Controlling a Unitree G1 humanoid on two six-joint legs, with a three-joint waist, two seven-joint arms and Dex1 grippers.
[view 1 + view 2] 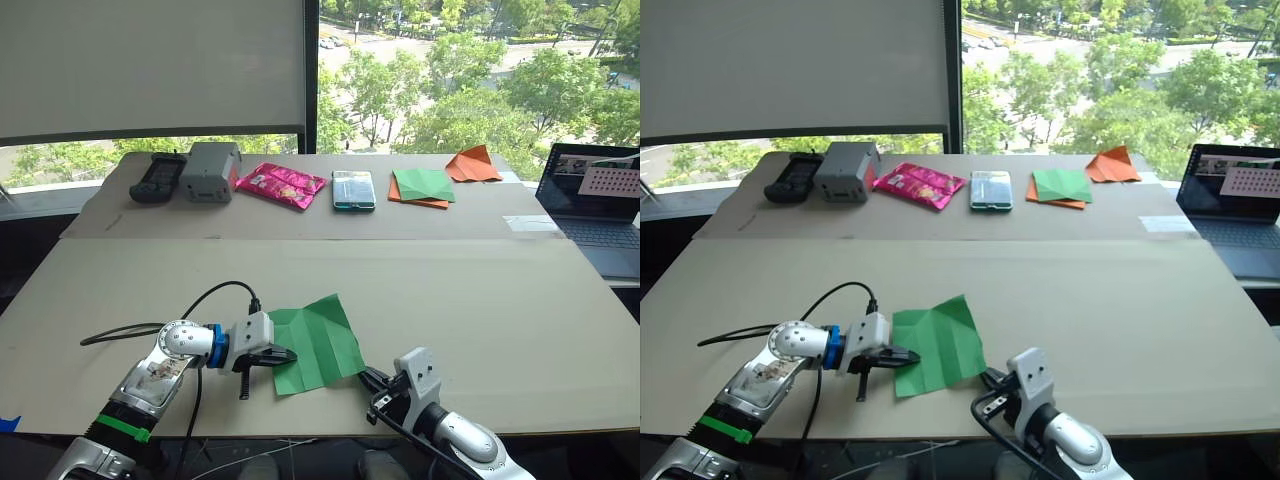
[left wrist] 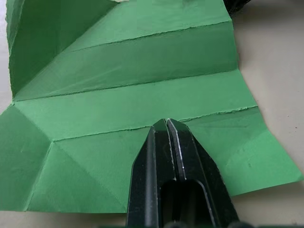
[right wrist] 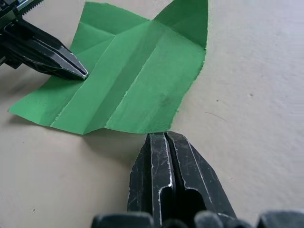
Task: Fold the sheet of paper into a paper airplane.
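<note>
The sheet of paper (image 1: 318,340) is bright green and creased. It lies unfolded near the table's front edge, with one far corner (image 3: 187,16) curling up. My left gripper (image 1: 287,355) is shut, and its tips rest on top of the sheet's left part (image 2: 166,122). My right gripper (image 1: 364,376) is also shut. It lies low on the table with its tips (image 3: 164,136) right at the sheet's near right edge, holding nothing. No paper airplane shape has formed.
Along the far side of the table (image 1: 480,290) stand a black controller (image 1: 158,177), a grey box (image 1: 211,170), a pink packet (image 1: 281,184), a small plastic case with a clear lid, a lighter green sheet on orange paper (image 1: 422,185) and an orange triangle (image 1: 472,164). A laptop (image 1: 595,200) is at the right. A black cable (image 1: 140,328) trails left.
</note>
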